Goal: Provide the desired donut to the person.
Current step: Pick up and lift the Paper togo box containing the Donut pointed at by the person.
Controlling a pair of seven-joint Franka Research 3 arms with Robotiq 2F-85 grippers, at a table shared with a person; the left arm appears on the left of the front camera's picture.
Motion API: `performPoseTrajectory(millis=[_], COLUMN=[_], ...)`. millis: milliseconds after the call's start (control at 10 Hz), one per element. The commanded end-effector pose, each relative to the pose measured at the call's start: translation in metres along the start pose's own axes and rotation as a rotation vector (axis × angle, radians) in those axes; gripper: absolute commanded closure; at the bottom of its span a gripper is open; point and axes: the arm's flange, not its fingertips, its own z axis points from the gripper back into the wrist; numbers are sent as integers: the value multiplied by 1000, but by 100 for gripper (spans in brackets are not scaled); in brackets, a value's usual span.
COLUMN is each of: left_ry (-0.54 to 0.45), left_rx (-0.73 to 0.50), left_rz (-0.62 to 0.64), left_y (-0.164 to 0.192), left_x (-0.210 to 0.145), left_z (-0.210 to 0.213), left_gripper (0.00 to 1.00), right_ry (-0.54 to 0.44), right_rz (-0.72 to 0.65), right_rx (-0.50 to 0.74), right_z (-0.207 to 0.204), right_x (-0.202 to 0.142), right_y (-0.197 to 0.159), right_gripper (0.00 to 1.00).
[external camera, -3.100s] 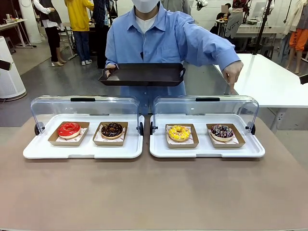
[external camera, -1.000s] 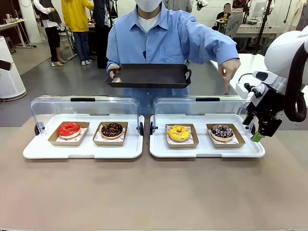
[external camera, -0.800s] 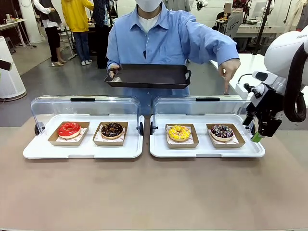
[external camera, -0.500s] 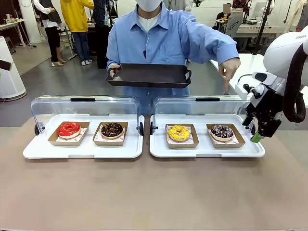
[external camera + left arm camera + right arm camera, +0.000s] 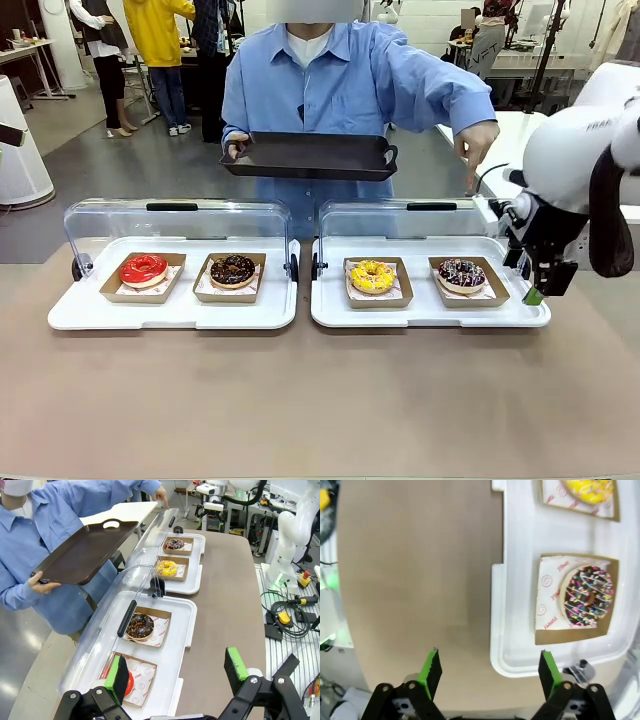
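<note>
At the right end of the right-hand white plastic tray (image 5: 430, 318) sits the chocolate-glazed donut with coloured sprinkles and white drizzle (image 5: 461, 272), in a brown cardboard holder beside a yellow-iced donut (image 5: 372, 275). Above it, the light-blue-shirted person (image 5: 340, 90) points one hand (image 5: 480, 148) downward and holds a dark rectangular serving tray (image 5: 310, 156) in the other. Just off the white tray's right edge, over the brown counter (image 5: 320, 400), the right arm's jaws hang wide and empty. The left arm's jaws, also wide and empty, are held high, well away from a red-glazed donut (image 5: 143, 268).
</note>
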Motion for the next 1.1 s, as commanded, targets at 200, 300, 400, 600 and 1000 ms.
performPoseTrajectory(millis=[200,300,400,600,1000], left_ry=[0,0,0,0,0], left_rx=[3,3,3,3,3], left_rz=[-3,-3,-3,-3,-3], left_y=[0,0,0,0,0], left_x=[1,1,1,1,1], left_z=[1,1,1,1,1], left_gripper=[0,0,0,0,0], right_ry=[-18,-26,-21,-22,-42], right_rz=[-43,-52,-42,-30,-28], right_rx=[-37,-36,-38,-15,-2], right_z=[-25,-32,-40,-56,-73], right_x=[0,-5,-7,-8,-4], right_y=[0,-5,-10,-23,-45], right_gripper=[0,0,0,0,0])
